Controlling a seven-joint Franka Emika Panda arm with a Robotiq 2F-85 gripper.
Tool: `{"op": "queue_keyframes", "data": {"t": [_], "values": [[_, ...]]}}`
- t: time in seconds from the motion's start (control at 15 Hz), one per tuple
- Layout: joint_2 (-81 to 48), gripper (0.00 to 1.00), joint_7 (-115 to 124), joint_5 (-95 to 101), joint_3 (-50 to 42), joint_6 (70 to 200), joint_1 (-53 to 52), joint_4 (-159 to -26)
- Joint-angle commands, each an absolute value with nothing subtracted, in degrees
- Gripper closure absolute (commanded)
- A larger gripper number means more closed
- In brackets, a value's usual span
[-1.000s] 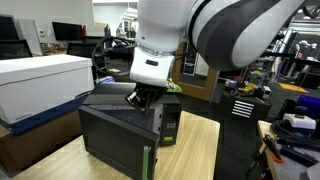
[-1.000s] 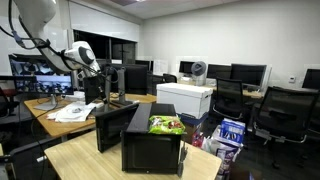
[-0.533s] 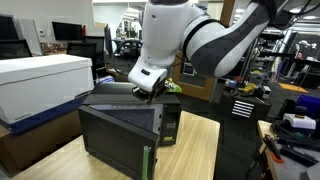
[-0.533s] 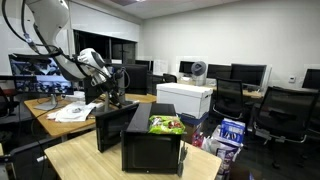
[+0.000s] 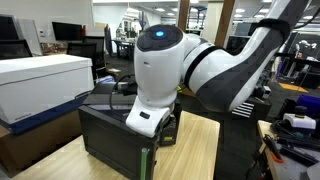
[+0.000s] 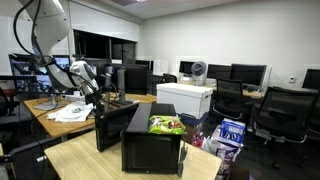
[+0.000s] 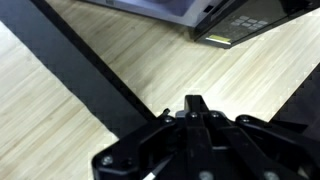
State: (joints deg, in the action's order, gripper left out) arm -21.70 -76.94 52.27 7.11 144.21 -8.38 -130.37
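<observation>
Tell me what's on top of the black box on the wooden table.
A green snack bag lies on the black box. In an exterior view the arm covers much of the top, hiding anything else there.

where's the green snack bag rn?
In an exterior view the green snack bag lies on top of the black box, which stands on the wooden table. The white box is just behind it.

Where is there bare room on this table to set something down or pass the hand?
Bare wood shows on the table between the black box and the table's edge, and at the near corner before the box. Crowded: a snack bag lies on the box top; papers litter the desk behind.
</observation>
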Motion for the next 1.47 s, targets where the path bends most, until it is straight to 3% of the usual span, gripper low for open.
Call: {"op": "queue_keyframes", "data": {"t": [0.0, 0.2, 0.87, 1.4], "values": [[-21.1, 1.0, -79.1, 48.9, 10.8, 144.8, -8.0, -130.9], [-20.7, 1.0, -80.6, 45.4, 15.1, 147.1, -8.7, -130.6], [-23.2, 1.0, -65.8, 50.2, 15.3, 159.8, -16.1, -126.4], [-17.4, 1.0, -61.8, 48.3, 11.8, 145.0, -14.2, -127.1]]}}
